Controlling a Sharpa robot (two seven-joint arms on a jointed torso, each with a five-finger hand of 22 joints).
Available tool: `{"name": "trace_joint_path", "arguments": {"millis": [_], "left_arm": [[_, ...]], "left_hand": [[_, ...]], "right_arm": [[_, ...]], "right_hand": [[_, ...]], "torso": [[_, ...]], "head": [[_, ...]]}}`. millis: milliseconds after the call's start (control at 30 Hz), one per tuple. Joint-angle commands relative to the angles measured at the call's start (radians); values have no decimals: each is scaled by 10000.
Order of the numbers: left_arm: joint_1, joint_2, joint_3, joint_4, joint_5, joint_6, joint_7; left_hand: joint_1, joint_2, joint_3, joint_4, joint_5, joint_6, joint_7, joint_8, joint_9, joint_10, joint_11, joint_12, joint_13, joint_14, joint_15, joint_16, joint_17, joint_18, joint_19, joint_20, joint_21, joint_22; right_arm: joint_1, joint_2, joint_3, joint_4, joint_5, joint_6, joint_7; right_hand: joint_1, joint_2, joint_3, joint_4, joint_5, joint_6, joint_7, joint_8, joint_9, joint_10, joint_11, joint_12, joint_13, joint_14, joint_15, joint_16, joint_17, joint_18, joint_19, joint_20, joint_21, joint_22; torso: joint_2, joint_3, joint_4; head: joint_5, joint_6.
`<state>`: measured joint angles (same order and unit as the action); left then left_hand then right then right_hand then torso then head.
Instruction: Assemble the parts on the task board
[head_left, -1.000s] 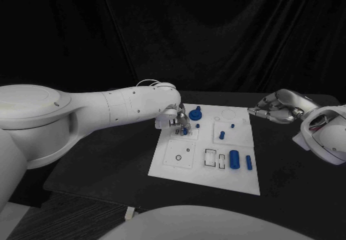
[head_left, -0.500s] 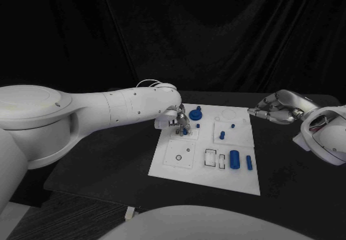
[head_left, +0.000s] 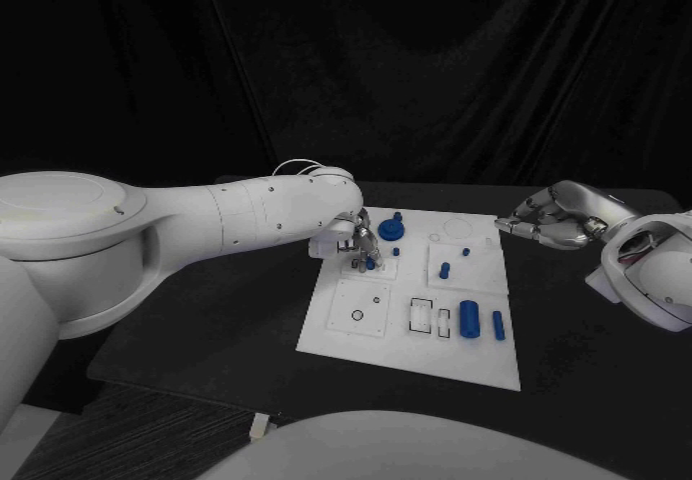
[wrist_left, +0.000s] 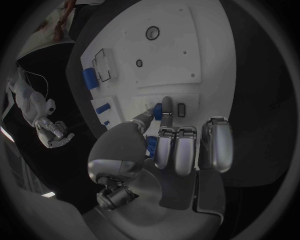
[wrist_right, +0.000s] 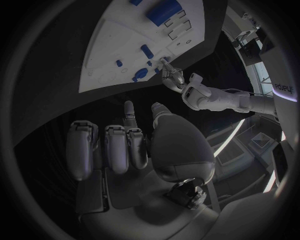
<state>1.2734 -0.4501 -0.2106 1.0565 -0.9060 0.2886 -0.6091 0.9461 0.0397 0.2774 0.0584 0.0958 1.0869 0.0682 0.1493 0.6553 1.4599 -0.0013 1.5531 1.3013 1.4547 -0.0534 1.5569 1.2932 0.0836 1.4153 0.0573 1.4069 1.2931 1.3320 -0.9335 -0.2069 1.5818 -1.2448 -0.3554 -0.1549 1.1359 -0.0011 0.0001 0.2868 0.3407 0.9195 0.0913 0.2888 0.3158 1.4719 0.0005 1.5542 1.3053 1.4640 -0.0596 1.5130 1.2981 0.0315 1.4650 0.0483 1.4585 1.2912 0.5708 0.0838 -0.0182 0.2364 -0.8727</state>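
1. The task board (head_left: 418, 340) lies mid-surface (head_left: 216, 320); blue parts sit on it, among them a large cylinder (head_left: 469, 321) and a slim peg (head_left: 498, 325) toward 4 o'clock.
2. The left hand (head_left: 353, 240) is over the board's 11 o'clock corner; its fingers (wrist_left: 166, 107) pinch a small blue peg (head_left: 369, 264), the others curled.
3. The right hand (head_left: 555, 218) hovers off the board at 2 o'clock; fingers (wrist_right: 128, 142) curled in, holding nothing.
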Motion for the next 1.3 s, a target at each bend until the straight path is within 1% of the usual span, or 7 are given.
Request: {"name": "trace_joint_path", "arguments": {"millis": [33, 233, 467, 667, 1000, 1100, 1300], "left_arm": [[-78, 31, -18, -19, -66, 236, 28], [-97, 44, -18, -48, -67, 314, 9], [-115, 63, -18, -79, -67, 347, 34], [-125, 51, -17, -65, -67, 201, 123], [-72, -322, -11, 493, -78, -485, 277], [121, -653, -9, 992, -99, -814, 467], [920, -1309, -8, 1966, -402, -944, 516]], "left_hand": [[-198, 7, -236, 304, -185, -56, 20, -433, -665, 1109, -28, 177, 2695, 1161, -28, 139, 2776, -242, 1, -10, -189, 910], [-543, -161, -686, 632, -445, -32, 26, -452, -637, 1109, -29, 177, 2695, 1161, -26, 139, 2776, -246, 25, -11, -199, 937], [-802, -262, -1029, 891, -477, -25, 19, -468, -614, 1109, -31, 177, 2695, 1161, -38, 139, 2776, -246, 30, -21, -214, 950], [-1173, -436, -1611, 1346, -484, -30, 19, -501, -582, 1109, -41, 177, 2695, 1161, -44, 139, 2776, -246, 33, -42, -234, 970], [-1186, -571, -2332, 1858, -483, 56, -19, -476, -505, 1109, -65, 177, 2695, 1161, -78, 139, 2776, -264, 109, -64, -188, 1055], [-1113, -560, -2400, 1897, -483, 70, -27, -467, -489, 1109, -72, 177, 2695, 1161, -84, 139, 2776, -270, 128, -70, -172, 1075], [-742, -537, -2559, 1897, -478, 154, -61, -397, -400, 1109, -100, 177, 2695, 1161, -106, 139, 2776, -300, 228, -89, -72, 1184]], "right_arm": [[-29, -2, 8, 8, -12, 84, -182], [-42, 4, 8, -4, -12, 111, -193], [-53, 5, 8, -11, -12, 133, -203], [-57, -3, 8, -12, -12, 140, -209], [-58, -79, 8, 0, -12, 94, -220], [-56, -134, 8, 31, -12, 56, -226], [-54, -226, 9, 90, -12, -23, -200]], "right_hand": [[144, 58, 174, 12, 149, -103, -21, 117, 132, 989, 103, 166, 2655, 802, 27, -160, 1403, 41, 422, 43, -145, 2316], [148, 52, 165, 15, 147, -124, -15, 109, 127, 989, 108, 166, 2655, 798, 31, -170, 1384, 43, 418, 45, -154, 2313], [148, 52, 165, 15, 147, -124, -15, 109, 127, 989, 108, 166, 2655, 798, 31, -170, 1384, 43, 418, 45, -154, 2313], [148, 52, 165, 15, 147, -124, -15, 109, 127, 989, 108, 166, 2655, 798, 31, -170, 1384, 43, 418, 45, -154, 2313], [153, 47, 155, 18, 147, -138, -10, 105, 124, 989, 112, 166, 2655, 795, 35, -181, 1365, 47, 412, 48, -170, 2307], [153, 47, 155, 18, 147, -138, -10, 105, 124, 989, 112, 166, 2655, 795, 35, -181, 1365, 47, 412, 48, -170, 2307], [149, 40, 148, 22, 145, -138, -9, 106, 124, 989, 114, 166, 2655, 796, 36, -177, 1372, 46, 412, 49, -170, 2308]], "torso": [[-3, 9, -6], [-5, 10, -2], [-7, 11, 0], [-6, 13, 2], [-7, 13, -6], [-11, 13, -4], [-19, 9, -1]], "head": [[23, 1], [24, 1], [16, 1], [14, 1], [-9, 1], [-55, 1], [-113, 1]]}}
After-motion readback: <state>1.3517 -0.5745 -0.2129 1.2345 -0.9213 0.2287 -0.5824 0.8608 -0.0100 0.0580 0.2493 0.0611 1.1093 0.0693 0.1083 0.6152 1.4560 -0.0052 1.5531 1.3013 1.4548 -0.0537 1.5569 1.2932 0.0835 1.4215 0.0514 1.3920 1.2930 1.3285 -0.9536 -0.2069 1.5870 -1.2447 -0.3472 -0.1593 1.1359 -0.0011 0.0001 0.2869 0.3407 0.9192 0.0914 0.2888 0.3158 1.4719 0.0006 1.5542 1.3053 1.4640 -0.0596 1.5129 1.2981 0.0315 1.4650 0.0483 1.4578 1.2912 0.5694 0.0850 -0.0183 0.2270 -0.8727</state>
